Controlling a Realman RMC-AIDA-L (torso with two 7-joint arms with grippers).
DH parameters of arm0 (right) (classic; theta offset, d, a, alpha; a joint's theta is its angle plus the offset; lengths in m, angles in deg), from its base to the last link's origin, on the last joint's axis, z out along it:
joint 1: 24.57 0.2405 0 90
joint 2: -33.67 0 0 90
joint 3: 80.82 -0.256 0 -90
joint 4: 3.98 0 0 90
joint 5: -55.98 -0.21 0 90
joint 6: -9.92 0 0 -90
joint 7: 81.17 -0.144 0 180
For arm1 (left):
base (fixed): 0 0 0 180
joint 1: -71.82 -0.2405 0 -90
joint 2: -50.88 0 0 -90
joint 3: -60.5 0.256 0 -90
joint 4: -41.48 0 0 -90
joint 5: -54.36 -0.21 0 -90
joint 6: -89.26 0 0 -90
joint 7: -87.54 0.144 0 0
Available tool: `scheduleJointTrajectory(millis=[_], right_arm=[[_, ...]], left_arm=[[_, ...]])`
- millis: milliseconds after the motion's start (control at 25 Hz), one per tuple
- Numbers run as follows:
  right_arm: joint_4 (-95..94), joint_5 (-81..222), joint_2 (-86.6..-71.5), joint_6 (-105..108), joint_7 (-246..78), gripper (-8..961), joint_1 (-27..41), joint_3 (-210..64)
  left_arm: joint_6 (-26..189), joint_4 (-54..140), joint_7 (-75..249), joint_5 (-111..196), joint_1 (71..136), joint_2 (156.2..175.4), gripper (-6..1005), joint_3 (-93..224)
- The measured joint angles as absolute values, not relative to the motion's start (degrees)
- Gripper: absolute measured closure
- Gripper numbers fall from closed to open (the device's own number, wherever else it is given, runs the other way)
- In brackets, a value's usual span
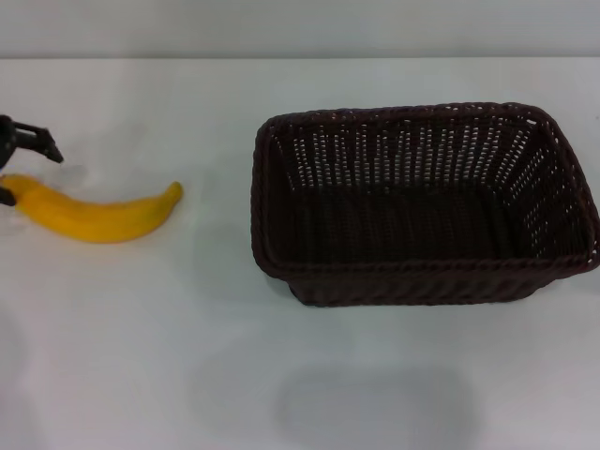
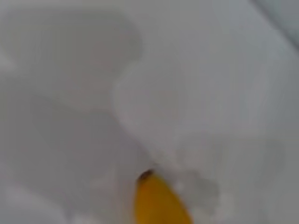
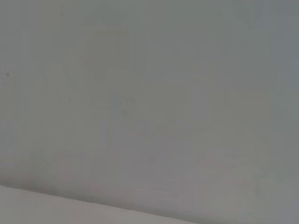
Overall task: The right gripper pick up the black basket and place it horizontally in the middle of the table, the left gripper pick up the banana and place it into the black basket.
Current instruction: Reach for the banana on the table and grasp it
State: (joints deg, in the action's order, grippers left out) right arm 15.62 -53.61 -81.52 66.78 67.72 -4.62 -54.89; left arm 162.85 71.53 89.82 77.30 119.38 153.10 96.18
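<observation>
At the far left edge of the head view, the left gripper (image 1: 13, 167) has its jaws open around the fat end of the banana (image 1: 94, 215) on the table (image 1: 141, 328), so a grip so near the tip might let the banana swing or slip before reaching the basket (image 1: 422, 202) at center right.

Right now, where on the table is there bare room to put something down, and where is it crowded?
The table is bare along the whole near edge, in front of the black basket and the banana. The strip between banana and basket is also free, and the far edge behind them. It is crowded at the left edge, where the left gripper sits at the banana's end.
</observation>
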Motion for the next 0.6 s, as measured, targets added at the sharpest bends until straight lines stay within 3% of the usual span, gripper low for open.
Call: scheduleJointTrajectory(millis=[600], right_arm=[[14.04,-53.62,-81.56,66.79,67.72,249,-3.91,-54.89]], left_arm=[[159.17,69.4,91.23,77.57,116.3,153.44,212,96.3]])
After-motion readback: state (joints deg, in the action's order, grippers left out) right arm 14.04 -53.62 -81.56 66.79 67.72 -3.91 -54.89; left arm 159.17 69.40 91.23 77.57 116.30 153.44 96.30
